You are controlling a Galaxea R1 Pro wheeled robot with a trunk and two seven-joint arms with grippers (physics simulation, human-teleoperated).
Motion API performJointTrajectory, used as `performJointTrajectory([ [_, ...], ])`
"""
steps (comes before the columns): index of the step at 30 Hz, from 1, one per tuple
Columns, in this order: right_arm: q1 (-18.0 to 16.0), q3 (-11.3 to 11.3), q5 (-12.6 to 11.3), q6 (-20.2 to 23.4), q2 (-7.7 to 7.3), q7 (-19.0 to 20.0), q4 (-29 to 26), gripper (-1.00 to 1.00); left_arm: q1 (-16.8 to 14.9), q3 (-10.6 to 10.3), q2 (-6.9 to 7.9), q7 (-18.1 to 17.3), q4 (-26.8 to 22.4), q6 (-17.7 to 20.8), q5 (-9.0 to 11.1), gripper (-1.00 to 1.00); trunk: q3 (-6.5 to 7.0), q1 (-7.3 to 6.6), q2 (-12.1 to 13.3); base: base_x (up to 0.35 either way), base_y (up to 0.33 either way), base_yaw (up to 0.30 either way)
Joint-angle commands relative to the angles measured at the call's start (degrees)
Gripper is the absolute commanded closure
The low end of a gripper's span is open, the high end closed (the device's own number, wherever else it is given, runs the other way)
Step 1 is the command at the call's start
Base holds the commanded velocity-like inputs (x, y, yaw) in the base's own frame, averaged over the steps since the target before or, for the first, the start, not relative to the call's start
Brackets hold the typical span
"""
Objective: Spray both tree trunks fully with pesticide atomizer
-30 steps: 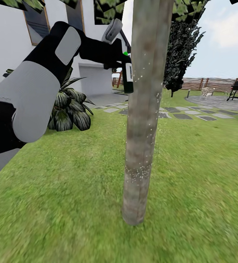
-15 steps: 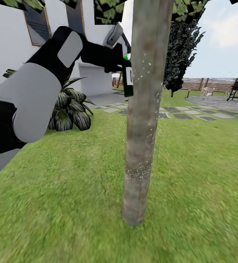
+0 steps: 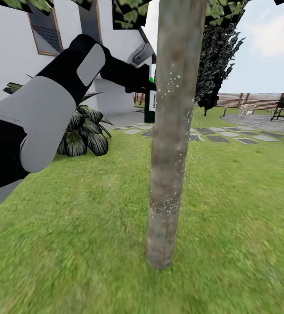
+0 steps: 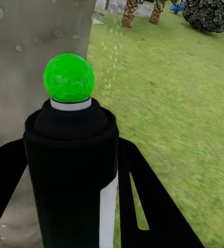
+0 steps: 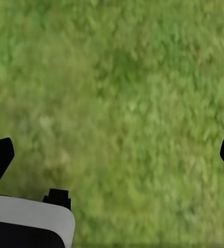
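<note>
- head view: left arm has swung nearer the tree trunk (image 3: pixel 172 131) since a second ago; pesticide atomizer (image 3: pixel 149 101) now just beside the bark.
- left gripper (image 3: pixel 145 83) clamped on the bottle; white pesticide (image 3: pixel 173 79) specks dot the trunk beside it, more lower down.
- left wrist view: atomizer's green dot (image 4: pixel 68 77) sits ahead of the fingers (image 4: pixel 143 191), trunk close beyond.
- right wrist view: right gripper (image 5: pixel 112 155) spread wide over lawn (image 5: pixel 122 93), holding nothing.

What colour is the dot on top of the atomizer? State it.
Bright green, clearest in the left wrist view: atomizer.
</note>
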Motion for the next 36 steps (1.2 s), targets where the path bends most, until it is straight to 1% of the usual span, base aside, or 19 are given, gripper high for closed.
performJointTrajectory([
  [1, 0.0, 0.0, 0.0, 0.0, 0.0, 0.0, 0.0, -1.0, 0.0, 0.0, 0.0, -0.5, 0.0, 0.0, 0.0, 1.0, 0.0, 0.0, 0.0, 0.0, 0.0, 0.0],
  [2, 0.0, 0.0, 0.0, 0.0, 0.0, 0.0, 0.0, -1.0, 0.0, -0.1, 0.0, -1.9, 0.0, 0.0, 0.1, 1.0, 0.0, 0.0, 0.0, 0.0, 0.0, 0.0],
  [5, 0.0, 0.0, 0.0, 0.0, 0.0, 0.0, 0.0, -1.0, 0.0, -0.1, 0.0, -4.3, -0.2, 0.0, 0.1, 1.0, 0.0, 0.0, 0.0, 0.0, 0.0, 0.0],
  [7, 0.0, 0.0, 0.0, 0.0, 0.0, 0.0, 0.0, -1.0, 0.0, -0.2, 0.0, -6.9, -0.2, 0.0, 0.1, 1.0, 0.0, 0.0, 0.0, 0.0, 0.0, 0.0],
  [9, 0.0, 0.0, 0.0, 0.0, 0.0, 0.0, 0.0, -1.0, 0.0, -0.2, 0.0, -8.1, -0.2, 0.0, 0.1, 1.0, 0.0, 0.0, 0.0, 0.0, 0.0, 0.0],
  [14, 0.0, 0.0, 0.0, 0.0, 0.0, 0.0, 0.0, -1.0, 0.0, -0.2, 0.0, -8.8, -0.2, 0.0, 0.1, 1.0, 0.0, 0.0, 0.0, 0.0, 0.0, 0.0],
  [18, 0.0, 0.0, 0.0, 0.0, 0.0, 0.0, 0.0, -1.0, 0.0, -0.3, 0.0, -12.1, -0.2, 0.0, 0.1, 1.0, 0.0, 0.0, 0.0, 0.0, 0.0, 0.0],
  [22, 0.0, 0.0, 0.0, 0.0, 0.0, 0.0, 0.0, -1.0, 0.0, -0.5, 0.0, -12.5, -0.1, -0.1, 0.0, 1.0, 0.0, 0.0, 0.0, 0.0, 0.0, 0.0],
  [23, 0.0, 0.0, 0.0, 0.0, 0.0, 0.0, 0.0, -1.0, 0.0, -0.8, 0.0, -12.5, 0.0, -0.1, 0.0, 1.0, 0.0, 0.0, 0.0, 0.0, 0.0, 0.0],
  [27, 0.0, 0.0, 0.0, 0.0, 0.0, 0.0, 0.0, -1.0, 0.0, -6.7, 0.0, -12.5, 0.1, -0.2, 0.0, 1.0, 0.0, 0.0, 0.0, 0.0, 0.0, 0.0],
  [28, 0.0, 0.0, 0.0, 0.0, 0.0, 0.0, 0.0, -1.0, 0.0, -7.4, 0.0, -12.4, 0.1, -0.2, -0.1, 1.0, 0.0, 0.0, 0.0, 0.0, 0.0, 0.0],
  [30, 0.0, 0.0, 0.0, 0.0, 0.0, 0.0, 0.0, -1.0, 0.0, -7.9, 0.0, -12.1, 0.6, -0.3, -0.1, 1.0, 0.0, 0.0, 0.0, 0.0, 0.0, 0.0],
  [33, 0.0, 0.0, 0.0, 0.0, 0.0, 0.0, 0.0, -1.0, 0.0, -8.3, 0.0, -11.8, 2.9, -0.4, -0.2, 1.0, 0.0, 0.0, 0.0, 0.0, 0.0, 0.0],
  [36, 0.0, 0.0, 0.0, 0.0, 0.0, 0.0, 0.0, -1.0, 0.0, -8.4, 0.0, -9.0, 3.5, -0.4, -0.2, 1.0, 0.0, 0.0, 0.0, 0.0, 0.0, 0.0],
])
